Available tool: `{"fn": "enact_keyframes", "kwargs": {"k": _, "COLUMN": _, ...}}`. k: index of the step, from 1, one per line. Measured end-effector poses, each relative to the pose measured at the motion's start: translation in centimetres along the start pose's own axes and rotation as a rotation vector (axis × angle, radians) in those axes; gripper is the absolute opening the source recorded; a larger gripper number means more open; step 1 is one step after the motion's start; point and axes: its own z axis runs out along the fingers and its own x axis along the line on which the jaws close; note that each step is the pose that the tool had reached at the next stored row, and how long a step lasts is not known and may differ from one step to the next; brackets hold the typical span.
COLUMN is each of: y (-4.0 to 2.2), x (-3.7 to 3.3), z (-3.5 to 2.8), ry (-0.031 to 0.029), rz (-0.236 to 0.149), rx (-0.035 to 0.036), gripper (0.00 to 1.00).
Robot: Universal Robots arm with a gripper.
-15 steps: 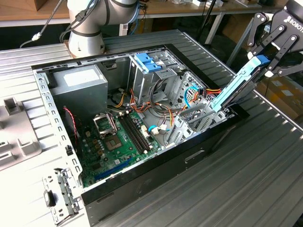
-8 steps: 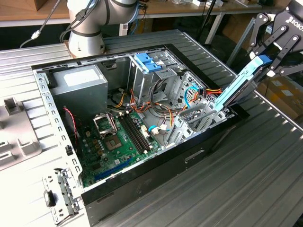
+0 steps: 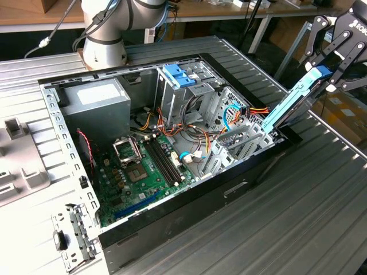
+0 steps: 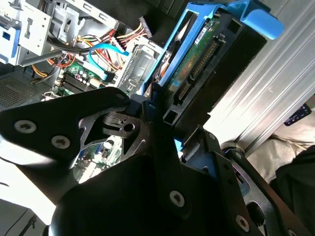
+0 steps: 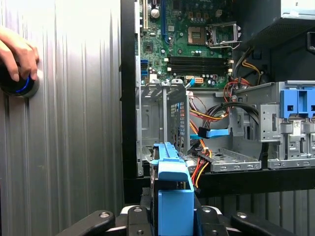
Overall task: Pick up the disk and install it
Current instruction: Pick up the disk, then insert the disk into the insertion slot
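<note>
The disk (image 3: 291,107) is a flat grey drive in a light-blue frame, standing tilted at the edge of the computer case (image 3: 189,199). The claw (image 3: 325,79) pinches its brighter blue tab end.

Right, I count one disk (image 3: 287,109), one tool (image 3: 322,77), one open computer case (image 3: 172,223), one motherboard (image 3: 143,169), one power supply (image 3: 94,103), one hand (image 5: 17,49), one round knob (image 5: 20,88).
</note>
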Motion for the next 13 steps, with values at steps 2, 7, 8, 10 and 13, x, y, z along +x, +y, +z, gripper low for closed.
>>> {"fn": "enact_keyframes", "kwargs": {"k": 2, "y": 0.00, "x": 0.00, "z": 0.00, "ry": 0.0000, "rz": 0.000, "rx": 0.0000, "gripper": 0.36}}
{"fn": "enact_keyframes", "kwargs": {"k": 7, "y": 0.01, "x": 0.00, "z": 0.00, "ry": 0.0000, "rz": 0.000, "rx": 0.0000, "gripper": 0.36}}
{"fn": "enact_keyframes", "kwargs": {"k": 8, "y": 0.07, "x": 0.01, "z": 0.01, "ry": -0.0002, "rz": 0.000, "rx": 0.0000, "gripper": 0.36}}
{"fn": "enact_keyframes", "kwargs": {"k": 10, "y": 0.31, "x": 0.01, "z": 0.01, "ry": -0.0002, "rz": 0.000, "rx": 0.0000, "gripper": 0.36}}
{"fn": "enact_keyframes", "kwargs": {"k": 13, "y": 0.58, "x": 0.01, "z": 0.00, "ry": 0.0000, "rz": 0.000, "rx": 0.0000, "gripper": 0.36}}
